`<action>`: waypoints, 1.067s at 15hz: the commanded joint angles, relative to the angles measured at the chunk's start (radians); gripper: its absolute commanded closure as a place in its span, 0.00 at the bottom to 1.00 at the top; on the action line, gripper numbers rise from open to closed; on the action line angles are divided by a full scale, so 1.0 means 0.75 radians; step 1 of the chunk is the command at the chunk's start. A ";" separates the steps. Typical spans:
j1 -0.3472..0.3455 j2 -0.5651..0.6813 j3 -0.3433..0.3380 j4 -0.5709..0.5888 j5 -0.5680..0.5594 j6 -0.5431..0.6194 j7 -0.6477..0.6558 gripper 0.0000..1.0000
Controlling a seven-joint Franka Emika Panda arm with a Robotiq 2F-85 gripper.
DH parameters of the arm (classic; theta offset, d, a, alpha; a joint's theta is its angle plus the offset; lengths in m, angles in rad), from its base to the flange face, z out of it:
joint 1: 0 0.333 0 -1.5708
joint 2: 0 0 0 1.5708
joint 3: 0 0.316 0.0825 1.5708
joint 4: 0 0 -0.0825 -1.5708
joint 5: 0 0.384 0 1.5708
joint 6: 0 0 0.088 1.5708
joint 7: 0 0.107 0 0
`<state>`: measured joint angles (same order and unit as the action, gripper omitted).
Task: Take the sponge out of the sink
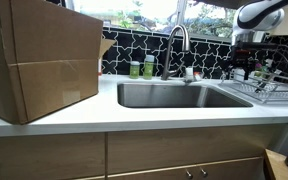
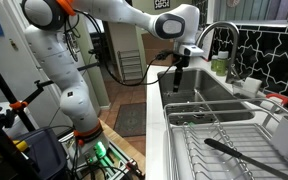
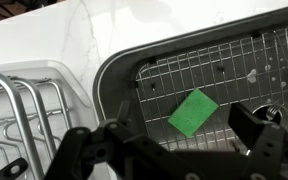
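In the wrist view your gripper (image 3: 184, 148) has its jaws spread wide with nothing between them. Only the dark fingers (image 3: 254, 125) show along the bottom edge, out of focus and cut off by the frame. The sponge (image 3: 193, 112) lies flat on the wire grid (image 3: 234, 70) that covers the floor of the sink (image 3: 119, 80). It is turned cornerwise to the grid lines, apart from the basin walls, and it shows in the gap between your fingers without touching either. This is the only view that shows it clearly. In an exterior view the near wall of the sink (image 1: 184, 96) hides the basin floor, and in an exterior view the gripper (image 2: 176, 82) hangs over the end of the sink (image 2: 199, 95) farthest from the faucet (image 2: 219, 35), where the rim and the dish rack (image 2: 224, 140) in the foreground cover most of the bottom. How high the fingertips stand above the grid cannot be told from that angle (they look to be well above the rim). The arm (image 1: 259, 15) is cropped at the top corner of an exterior view, and a cardboard box (image 1: 39, 60) blocks one end of the counter (image 1: 134, 115). The small marks on the grid near the far wall are too blurred to identify.
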<state>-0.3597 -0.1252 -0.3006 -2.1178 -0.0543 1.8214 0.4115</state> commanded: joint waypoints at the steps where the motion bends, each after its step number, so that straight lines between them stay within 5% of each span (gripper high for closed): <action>1: 0.006 0.001 -0.006 0.004 0.000 -0.003 0.000 0.00; 9: 0.017 0.329 -0.023 -0.052 0.294 0.354 0.424 0.00; 16: 0.018 0.650 -0.005 0.041 0.511 0.593 0.508 0.00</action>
<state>-0.3497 0.2594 -0.3050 -2.1483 0.2493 2.2295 0.7908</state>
